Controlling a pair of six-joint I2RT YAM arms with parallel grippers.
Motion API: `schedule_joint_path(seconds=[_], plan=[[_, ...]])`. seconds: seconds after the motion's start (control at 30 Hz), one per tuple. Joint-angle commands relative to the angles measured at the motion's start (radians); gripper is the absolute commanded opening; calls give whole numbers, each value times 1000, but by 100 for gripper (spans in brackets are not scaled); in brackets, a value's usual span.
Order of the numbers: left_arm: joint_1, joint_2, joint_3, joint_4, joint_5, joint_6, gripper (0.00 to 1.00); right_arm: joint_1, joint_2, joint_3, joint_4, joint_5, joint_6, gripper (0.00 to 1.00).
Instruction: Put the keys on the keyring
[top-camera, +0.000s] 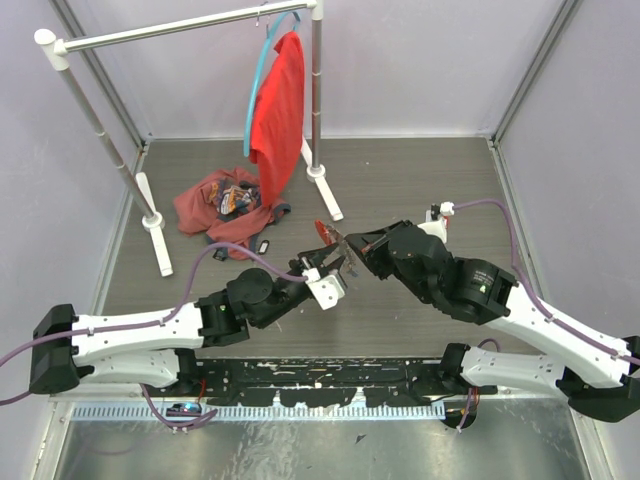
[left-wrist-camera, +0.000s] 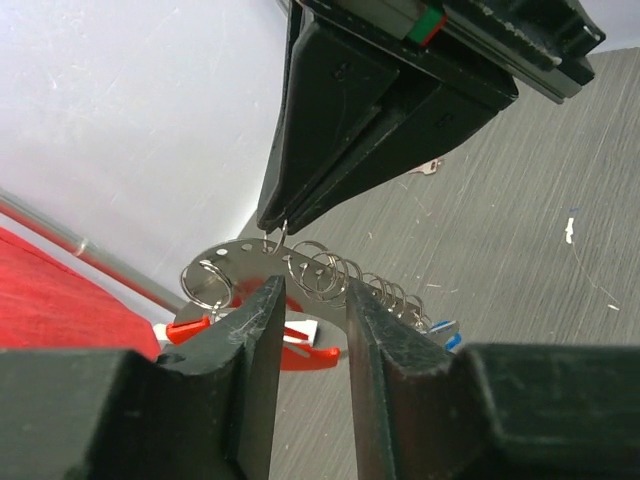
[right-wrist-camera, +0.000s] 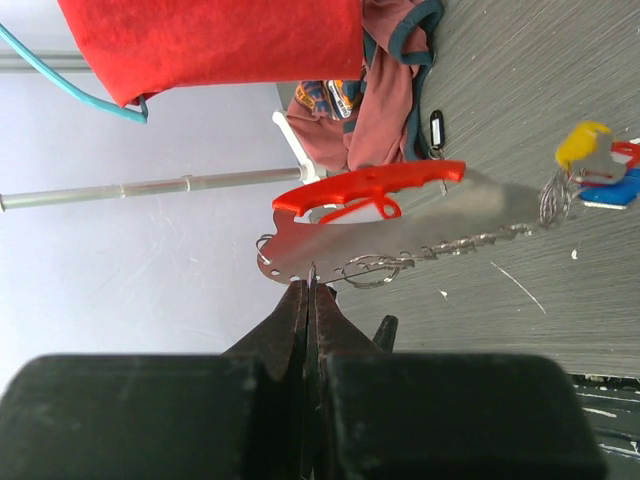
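Note:
The keyring (right-wrist-camera: 400, 232) is a flat silver plate with a row of holes, several small split rings and a red plastic clip (right-wrist-camera: 370, 188). It is held in the air between the arms (top-camera: 336, 246). My right gripper (right-wrist-camera: 311, 285) is shut on one thin ring at the plate's edge, which also shows in the left wrist view (left-wrist-camera: 275, 225). My left gripper (left-wrist-camera: 308, 290) is open, with both fingertips by the row of rings (left-wrist-camera: 325, 270). Keys with yellow (right-wrist-camera: 583, 145), blue (right-wrist-camera: 610, 190) and red heads hang at the plate's far end. A small key (left-wrist-camera: 428, 166) lies on the table.
A white clothes rack (top-camera: 150, 215) stands at the back left with a red shirt (top-camera: 278, 110) on a blue hanger. A heap of clothes (top-camera: 220, 205) lies by it. A black fob (top-camera: 264, 243) lies at the heap's edge.

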Motion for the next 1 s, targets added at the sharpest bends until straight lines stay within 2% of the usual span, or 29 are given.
schedule_joint_path(seconds=[0.0,0.27,0.77,0.97], plan=[[-4,0,12,103,-18,8,36,0,-24,7,78,10,6,1],[-4,-17,-2,138,-24,8,33,0,-26,-1,83,2,2,1],[-5,43,12,170,-63,60,33,1,-37,-11,101,-20,-6,1],[-4,54,20,175,-73,78,27,2,-34,-13,111,-31,-9,1]])
